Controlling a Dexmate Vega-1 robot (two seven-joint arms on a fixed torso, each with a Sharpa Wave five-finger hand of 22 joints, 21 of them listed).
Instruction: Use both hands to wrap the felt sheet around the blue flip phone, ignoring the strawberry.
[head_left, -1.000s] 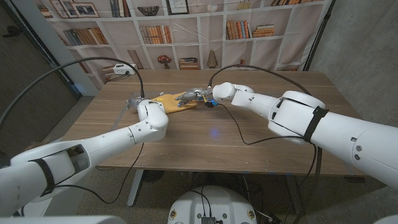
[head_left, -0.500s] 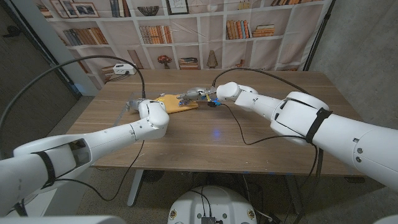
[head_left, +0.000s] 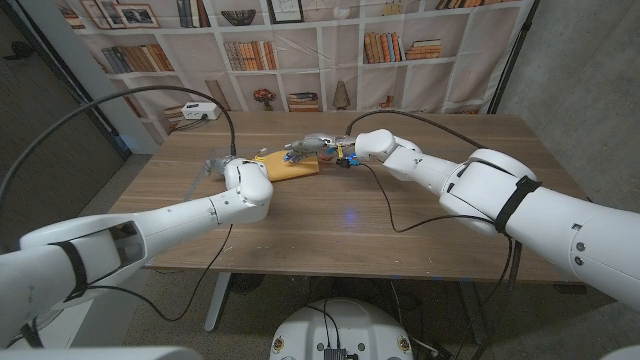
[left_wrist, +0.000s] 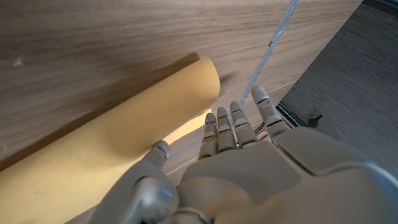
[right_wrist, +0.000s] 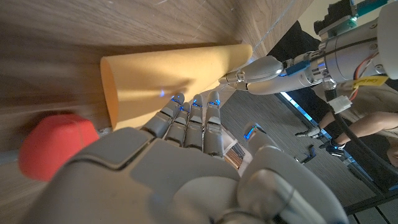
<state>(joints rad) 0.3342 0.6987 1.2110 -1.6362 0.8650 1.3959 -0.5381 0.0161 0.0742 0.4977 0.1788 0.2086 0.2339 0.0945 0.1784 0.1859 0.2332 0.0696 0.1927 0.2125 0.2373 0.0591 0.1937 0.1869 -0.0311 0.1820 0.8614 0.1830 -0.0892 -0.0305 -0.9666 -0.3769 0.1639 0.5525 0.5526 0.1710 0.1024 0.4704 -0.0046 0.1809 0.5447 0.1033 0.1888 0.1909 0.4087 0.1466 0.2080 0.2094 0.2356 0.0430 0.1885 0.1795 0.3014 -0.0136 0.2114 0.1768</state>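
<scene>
No legible writing on felt sheet

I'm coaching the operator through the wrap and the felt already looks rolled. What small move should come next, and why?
Probably lift both hands away from the roll to let it open. The yellow felt sheet already curls into a tube on the table, with the left hand and right hand fingertips at it. The phone isn't visible, likely inside. The strawberry lies beside the roll; leave it.

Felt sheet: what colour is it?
Yellow-orange; the felt sheet shows best in the left wrist view.
</scene>
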